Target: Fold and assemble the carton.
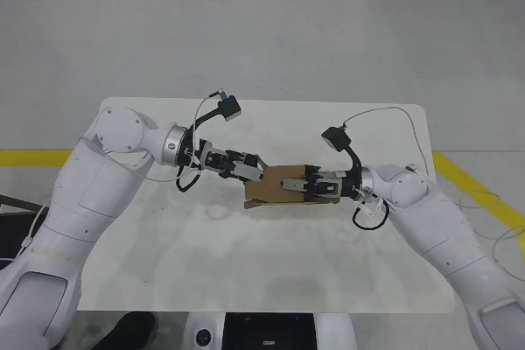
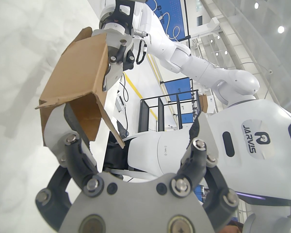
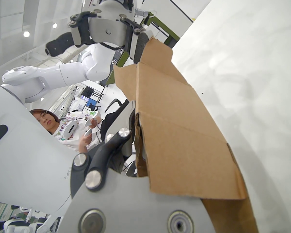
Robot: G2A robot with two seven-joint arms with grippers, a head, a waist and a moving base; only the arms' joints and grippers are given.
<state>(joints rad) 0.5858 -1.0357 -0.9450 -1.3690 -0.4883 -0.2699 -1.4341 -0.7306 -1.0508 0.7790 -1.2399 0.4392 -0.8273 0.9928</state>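
A brown cardboard carton (image 1: pixel 276 186), partly opened into a tube, is held well above the middle of the white table (image 1: pixel 157 262). My right gripper (image 1: pixel 292 185) is shut on one of its walls, one finger (image 2: pixel 110 73) lying on the outside of that wall. In the right wrist view the carton (image 3: pixel 181 132) runs away from that gripper's finger (image 3: pixel 133 124). My left gripper (image 2: pixel 133 112) stands wide open at the carton's (image 2: pixel 75 73) other end. One of its pads (image 2: pixel 70 115) is tucked into the open end against a wall, and the other finger (image 2: pixel 200 127) hangs free.
The table's edges lie well away from the carton on all sides. A yellow floor line (image 1: pixel 17 157) runs past the table on both sides. Cables loop off both wrists above the table.
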